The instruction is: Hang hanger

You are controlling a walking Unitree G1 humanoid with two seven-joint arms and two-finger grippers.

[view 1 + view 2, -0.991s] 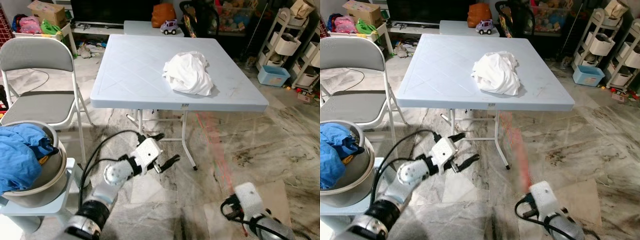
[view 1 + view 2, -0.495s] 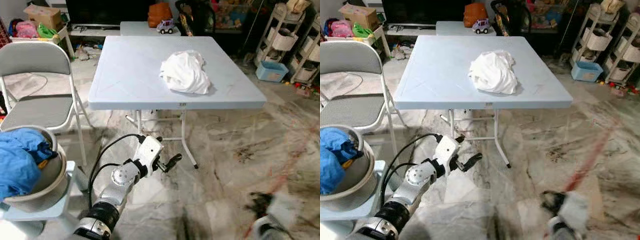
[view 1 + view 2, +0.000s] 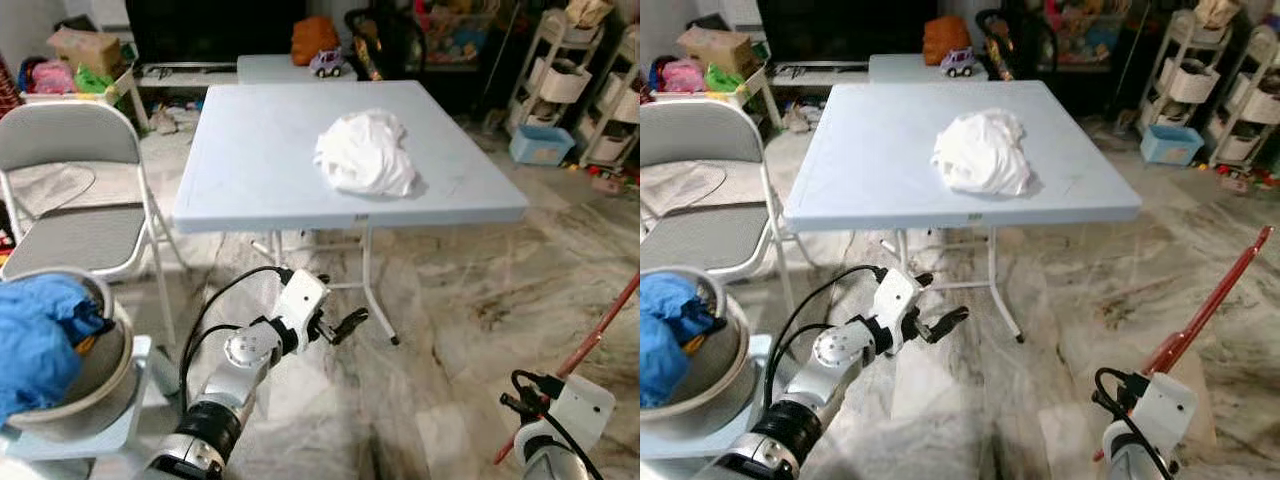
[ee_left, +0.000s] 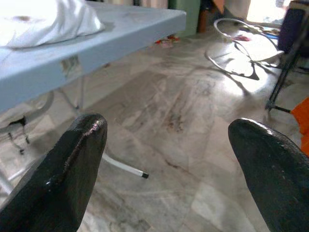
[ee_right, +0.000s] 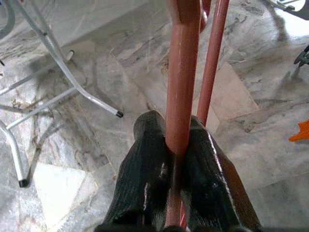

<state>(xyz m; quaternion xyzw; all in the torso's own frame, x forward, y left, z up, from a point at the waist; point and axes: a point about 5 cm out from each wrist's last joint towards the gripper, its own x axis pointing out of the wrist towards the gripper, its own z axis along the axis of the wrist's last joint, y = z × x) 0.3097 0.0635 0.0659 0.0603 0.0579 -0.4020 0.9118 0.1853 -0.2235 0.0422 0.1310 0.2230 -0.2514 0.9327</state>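
Red hanger (image 5: 182, 87): clamped between the two black fingers (image 5: 145, 179) of the right pincer (image 5: 175, 159), low at the robot's right side above the marble floor (image 3: 1090, 300). Its red bar rises from the pincer at a slant, up and out to the right, seen as a long thin rod in the right eye view. A second red bar runs just beside the gripped one.

Right pincer: closed tight on the hanger, fingers touching the bar on both sides.

Left pincer (image 3: 338, 325): held out low in front of the light blue desk (image 3: 260, 160), below its front edge, fingers spread wide with nothing between them.

On the desk: a crumpled white cloth (image 3: 365, 152). Grey folding chair (image 3: 70, 170) to the desk's left. Metal bowl (image 3: 95, 360) with blue cloth (image 3: 35, 330) at near left.
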